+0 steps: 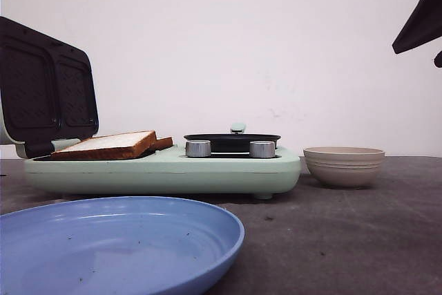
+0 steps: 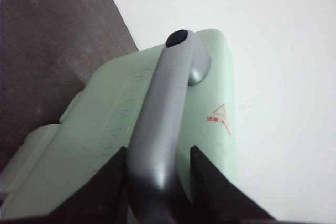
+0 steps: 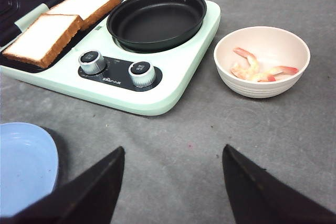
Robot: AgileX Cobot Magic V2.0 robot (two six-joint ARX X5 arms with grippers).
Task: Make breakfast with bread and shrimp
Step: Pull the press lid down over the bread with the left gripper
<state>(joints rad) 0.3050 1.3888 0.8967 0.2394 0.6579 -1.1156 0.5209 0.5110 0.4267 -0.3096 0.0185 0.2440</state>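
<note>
With the left gripper (image 2: pixel 157 182) clamped on the pale-green sandwich maker's grey lid handle (image 2: pixel 163 124) and the right gripper (image 3: pixel 173 182) wide open and empty, a slip could slam the lid onto the two crusted white bread slices (image 3: pixel 44 38).

Staged lab kitchen: breakfast maker (image 3: pixel 157 93), bowl (image 3: pixel 261 85), plate (image 1: pixel 117 240) on grey surface (image 3: pixel 210 140), bare white wall (image 1: pixel 242 32).

Left gripper (image 2: pixel 157 182): my fingers straddle the lid handle (image 2: pixel 163 119), touching it.
Right gripper (image 3: pixel 173 182): mine, spread wide, raised.
</note>
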